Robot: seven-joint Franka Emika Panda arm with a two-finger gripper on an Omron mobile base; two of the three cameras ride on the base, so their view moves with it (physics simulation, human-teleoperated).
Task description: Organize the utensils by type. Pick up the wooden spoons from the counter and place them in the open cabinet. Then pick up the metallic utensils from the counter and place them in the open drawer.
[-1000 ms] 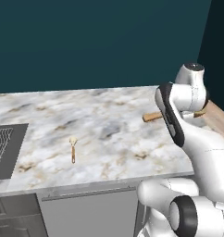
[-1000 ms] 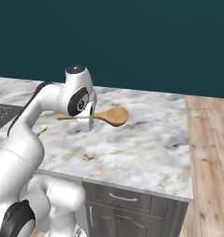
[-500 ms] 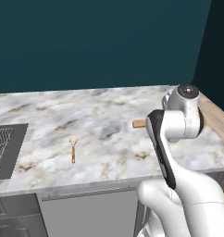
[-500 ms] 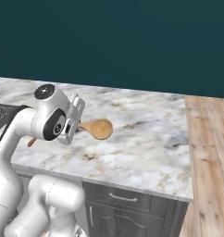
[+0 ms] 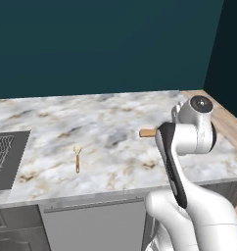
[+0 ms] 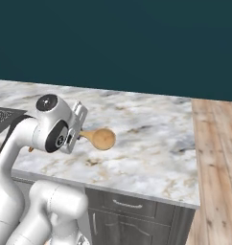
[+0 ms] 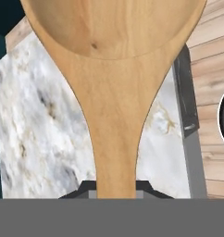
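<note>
At the far left of the left base view a dark slatted grille (image 5: 4,159) is set flush in the bench (image 5: 106,122), a white-grey marble slab with brown and grey veins. Right of the grille, lying flat on the marble near the front edge, is the shorter wooden spoon (image 5: 77,158): a pale cream head pointing toward the back wall and a thin orange-brown handle pointing toward the front edge. It lies well apart from the arm.

Further right, the long tan wooden spoon (image 6: 98,138) is off the slab, carried in the air roughly level. In the left base view the end of its handle sticks out to the left from behind the arm's white link; in the right base view its round bowl juts out to the right of the hand, over the marble. The wood is plain light tan with fine grain, and the hand view shows one small dark knot in the bowl.

The fingers (image 7: 115,190) are clamped on the handle of this spoon: in the hand view the handle rises from between them and widens smoothly into the bowl at the top. To the right of the bench runs a wooden plank floor (image 6: 216,158).
</note>
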